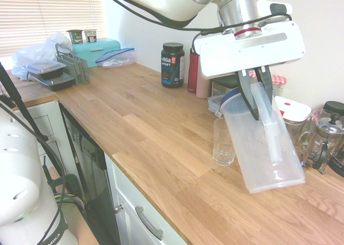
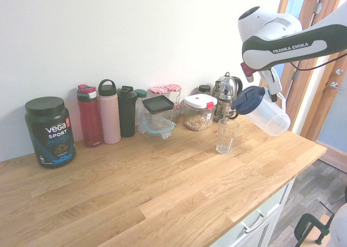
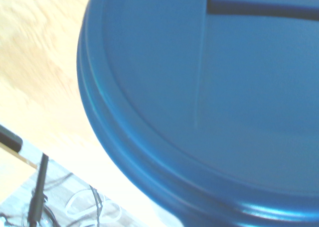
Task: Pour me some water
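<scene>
1. I see the gripper (image 1: 257,94) clamped tight on the handle of the clear plastic pitcher with a dark blue lid (image 1: 266,143), its two dark fingers (image 1: 248,97) pinching the handle near the top.
2. The pitcher hangs off the wooden bench (image 1: 156,137), tipped so its lid (image 2: 247,99) leans toward the clear drinking glass (image 2: 226,136) and its base points away.
3. The lid sits just above and beside the glass rim; I cannot tell whether any water is running.
4. The glass stands upright on the bench toward its back edge, just in front of the white-lidded food jar (image 2: 199,112) and the metal French press (image 2: 226,95).
5. In the wrist view the blue lid (image 3: 209,102) fills most of the picture, blurred.
</scene>
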Robot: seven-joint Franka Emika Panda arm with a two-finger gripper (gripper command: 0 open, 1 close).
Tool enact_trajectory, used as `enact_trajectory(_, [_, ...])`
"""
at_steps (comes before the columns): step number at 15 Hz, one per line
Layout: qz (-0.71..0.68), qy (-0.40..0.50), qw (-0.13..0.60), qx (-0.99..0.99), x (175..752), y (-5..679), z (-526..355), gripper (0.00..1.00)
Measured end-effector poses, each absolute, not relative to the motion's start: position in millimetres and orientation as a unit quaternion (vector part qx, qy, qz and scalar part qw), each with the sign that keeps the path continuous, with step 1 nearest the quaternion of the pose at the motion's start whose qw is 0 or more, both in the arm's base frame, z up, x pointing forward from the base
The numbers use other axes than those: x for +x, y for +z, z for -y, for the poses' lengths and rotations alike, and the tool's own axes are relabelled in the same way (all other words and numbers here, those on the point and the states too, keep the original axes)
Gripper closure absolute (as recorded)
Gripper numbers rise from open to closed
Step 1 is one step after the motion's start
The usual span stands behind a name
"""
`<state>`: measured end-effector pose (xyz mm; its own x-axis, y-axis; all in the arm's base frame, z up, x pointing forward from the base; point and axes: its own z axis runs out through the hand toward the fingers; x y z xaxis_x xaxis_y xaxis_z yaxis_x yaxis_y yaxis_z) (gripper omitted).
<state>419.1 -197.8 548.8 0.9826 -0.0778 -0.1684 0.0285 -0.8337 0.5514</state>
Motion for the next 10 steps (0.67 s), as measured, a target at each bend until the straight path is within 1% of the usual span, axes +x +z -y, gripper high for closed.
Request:
enact_trajectory(6, [0.011,-0.101,0.295,0.950,420.1,546.5,186.0,1.00])
enact_trajectory(8, [0.021,-0.094,0.286,0.953,414.9,551.7,190.2,1.00])
enact_trajectory(10, [0.046,-0.078,0.259,0.962,402.5,560.3,202.3,1.00])
